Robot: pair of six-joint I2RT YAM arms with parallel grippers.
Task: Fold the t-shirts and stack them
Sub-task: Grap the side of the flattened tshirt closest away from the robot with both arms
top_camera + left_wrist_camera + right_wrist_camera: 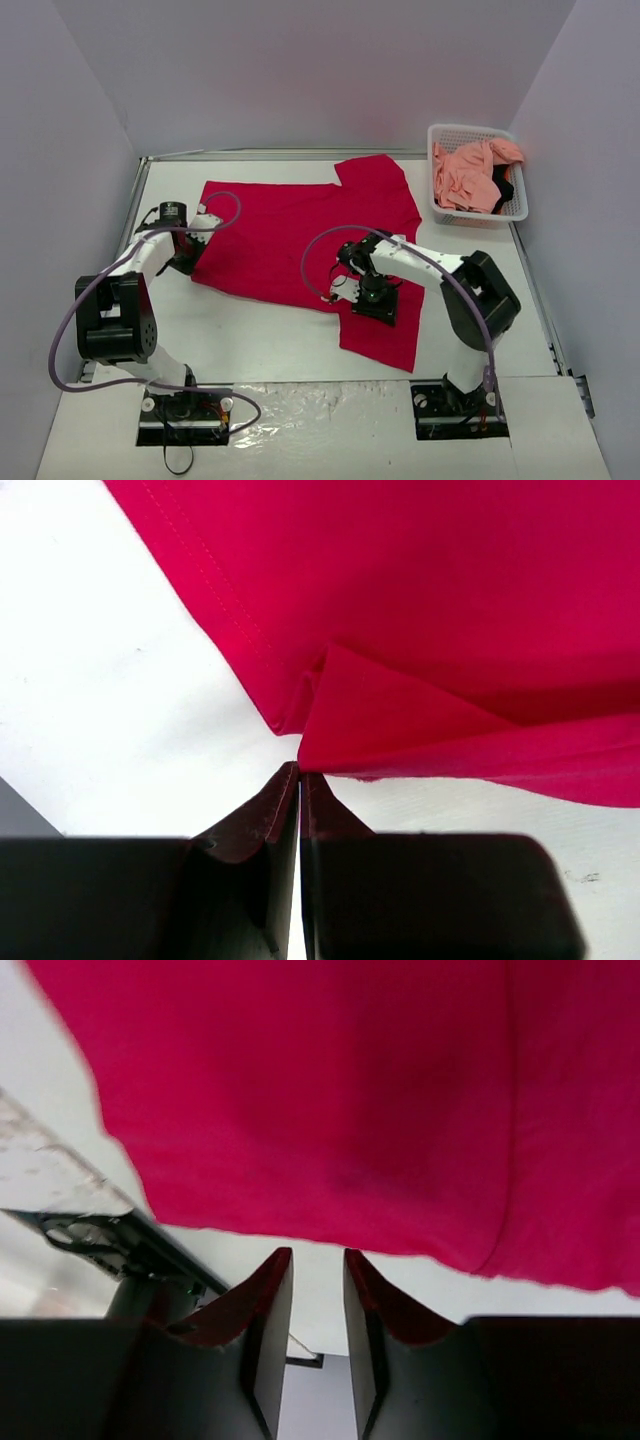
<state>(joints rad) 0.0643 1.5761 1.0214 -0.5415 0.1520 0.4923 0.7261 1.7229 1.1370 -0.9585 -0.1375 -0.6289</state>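
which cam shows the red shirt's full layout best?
Top external: it alone shows the whole red t-shirt, spread out with both sleeves visible. Left wrist shows only a folded hem corner, and right wrist only a stretch of its edge.

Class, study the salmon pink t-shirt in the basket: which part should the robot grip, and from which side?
Grip the bunched ridge of the salmon pink t-shirt where it heaps highest in the white basket, coming straight down. The basket walls close off its sides, and the crumpled folds probably offer a raised pinch.
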